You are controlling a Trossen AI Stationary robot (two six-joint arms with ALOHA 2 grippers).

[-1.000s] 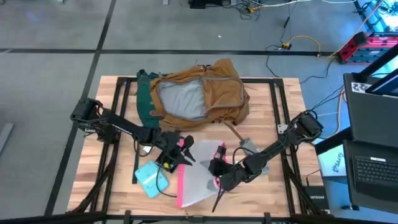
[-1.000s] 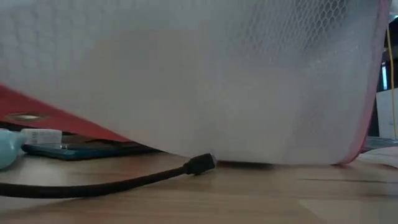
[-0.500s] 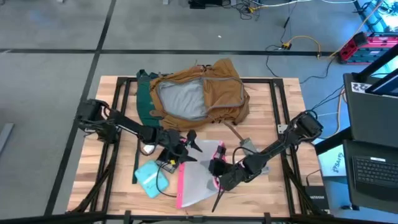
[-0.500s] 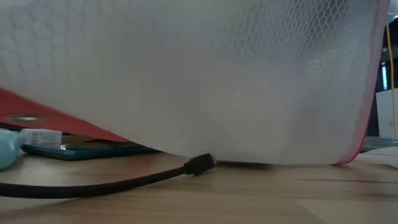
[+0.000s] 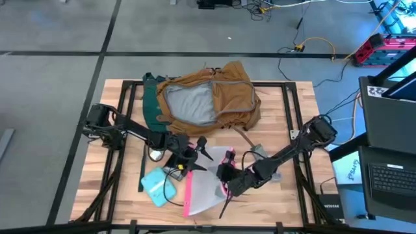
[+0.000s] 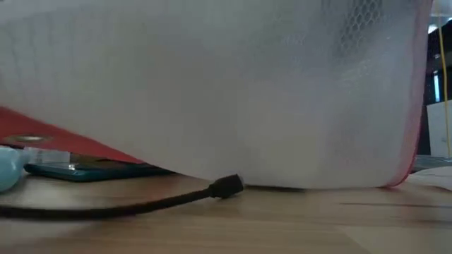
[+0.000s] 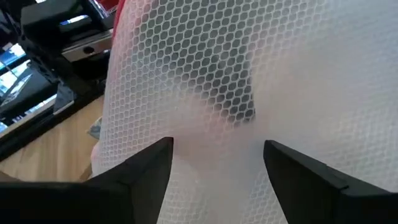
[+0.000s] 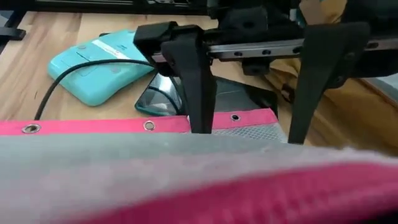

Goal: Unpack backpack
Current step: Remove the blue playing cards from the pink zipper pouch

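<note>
I see one backpack (image 5: 205,101) lying open at the table's (image 5: 296,205) far side, apart from both grippers. My left gripper (image 5: 198,155) hangs with fingers spread over the one pink-edged mesh pouch (image 5: 208,188). My right gripper (image 5: 225,181) sits at that pouch's other edge; I cannot tell its fingers. One teal case (image 5: 156,186) and one black cable (image 6: 120,209) lie nearby.

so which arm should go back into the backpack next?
Left, probably. Its open left gripper sits nearer the backpack opening; the right gripper looks clamped on the mesh pouch.
</note>
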